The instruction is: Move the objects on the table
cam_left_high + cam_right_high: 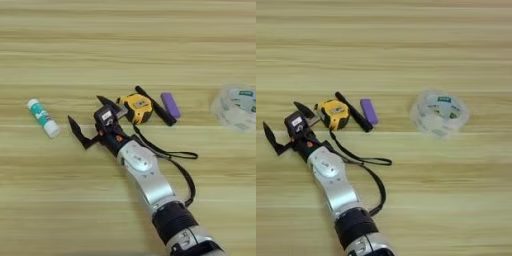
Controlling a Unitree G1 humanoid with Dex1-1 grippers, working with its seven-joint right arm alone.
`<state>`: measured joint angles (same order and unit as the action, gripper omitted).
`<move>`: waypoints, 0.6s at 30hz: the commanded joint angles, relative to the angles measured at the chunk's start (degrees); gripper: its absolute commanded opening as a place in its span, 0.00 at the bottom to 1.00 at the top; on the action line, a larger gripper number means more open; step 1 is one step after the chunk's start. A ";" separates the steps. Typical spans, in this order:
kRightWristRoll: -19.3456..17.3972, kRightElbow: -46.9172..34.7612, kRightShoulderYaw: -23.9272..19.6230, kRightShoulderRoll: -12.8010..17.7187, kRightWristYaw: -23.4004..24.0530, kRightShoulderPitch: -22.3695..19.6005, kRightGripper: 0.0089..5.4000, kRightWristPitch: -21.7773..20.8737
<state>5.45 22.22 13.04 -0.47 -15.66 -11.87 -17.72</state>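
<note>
In the left eye view, your right gripper (90, 119) hangs spread wide, grasping nothing, between the white tube (43, 117) to its left and the yellow-and-black tape measure (136, 107) just right of its upper finger. In the right eye view, you see the tape measure's wrist cord (358, 159) trailing across the table (406, 45), with a black marker (354, 118), a purple block (369, 110) and a clear tape roll (439, 113) further right.

The open right gripper lies between the white tube (42, 117) and tape measure (136, 107)

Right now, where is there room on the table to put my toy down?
The far table beyond all the things is bare, and so is the near left corner. It's crowded mid-table: tape measure, black pen, purple piece, open gripper, white tube, clear tape roll.
</note>
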 commanded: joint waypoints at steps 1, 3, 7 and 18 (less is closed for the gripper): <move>-1.63 -10.09 0.56 -0.55 -1.17 -1.59 0.99 0.81; -3.16 -12.28 1.45 -1.16 -2.93 -1.13 0.99 2.62; -6.63 -14.18 4.08 -2.51 -7.22 -0.22 0.99 7.96; -2.58 -4.07 11.65 -5.28 -10.47 -2.58 0.99 9.05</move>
<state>2.05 17.14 23.94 -2.30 -26.75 -9.74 -6.87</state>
